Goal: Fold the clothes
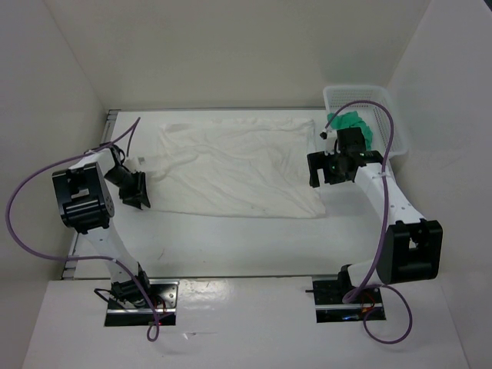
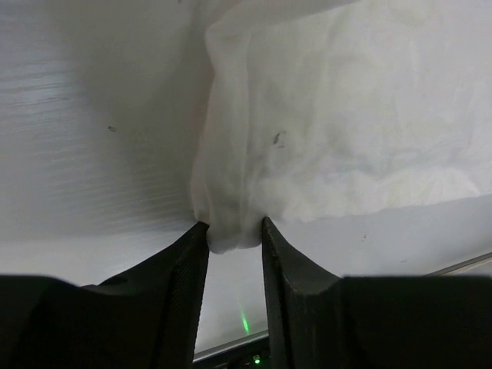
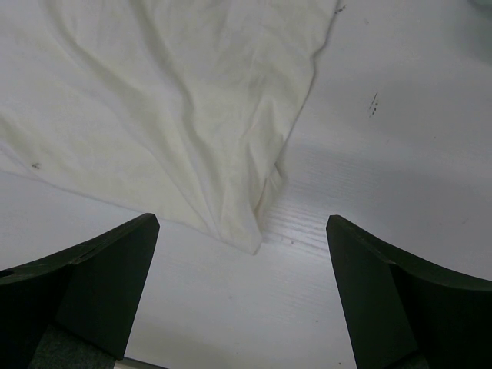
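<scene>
Pinching clothes (image 1: 238,165), flat on tabletop (image 1: 231,238), at their 9 o'clock edge in left tool (image 2: 234,234), right tool (image 3: 240,223) gaping at 3 o'clock, risking thin fabric slipping free or dragging lopsided on lifting.

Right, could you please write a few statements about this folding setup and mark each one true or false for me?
1. The white garment lies spread out on the table. True.
2. The right gripper is clamped on the garment. False: its jaws stand wide open and hold nothing, above the garment's near right corner.
3. The left gripper has a bunch of the garment's left edge between its fingers. True.
4. The green cloth lies on top of the garment. False: it is in the basket at the far right, apart from the garment.
</scene>
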Robot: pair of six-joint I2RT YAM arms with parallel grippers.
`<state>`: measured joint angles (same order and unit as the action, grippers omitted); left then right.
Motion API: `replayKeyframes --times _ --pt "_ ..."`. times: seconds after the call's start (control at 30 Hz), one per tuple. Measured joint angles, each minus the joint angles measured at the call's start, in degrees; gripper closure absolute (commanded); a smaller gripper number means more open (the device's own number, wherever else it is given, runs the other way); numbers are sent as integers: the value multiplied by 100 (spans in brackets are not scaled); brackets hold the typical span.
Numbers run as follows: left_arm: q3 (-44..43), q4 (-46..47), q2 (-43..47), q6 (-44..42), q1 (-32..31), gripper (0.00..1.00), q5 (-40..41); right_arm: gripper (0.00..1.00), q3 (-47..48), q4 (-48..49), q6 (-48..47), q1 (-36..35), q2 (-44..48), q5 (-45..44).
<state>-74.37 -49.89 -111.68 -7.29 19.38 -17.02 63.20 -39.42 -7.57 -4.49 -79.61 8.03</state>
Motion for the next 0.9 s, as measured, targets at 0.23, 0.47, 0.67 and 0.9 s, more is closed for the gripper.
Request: replayKeyframes --times 0.23,0.47,0.67,0.9 --pt "4 61 -76 35 -76 95 -96 1 0 0 0 0 0 -9" --pt "42 98 -70 92 -79 100 -162 1 -46 2 0 15 -343 -205" --pt "160 212 46 142 -83 100 -153 1 -94 -17 2 306 -754 -302" --pt "227 284 131 142 -109 100 -101 1 -59 -46 -2 529 -1246 -203"
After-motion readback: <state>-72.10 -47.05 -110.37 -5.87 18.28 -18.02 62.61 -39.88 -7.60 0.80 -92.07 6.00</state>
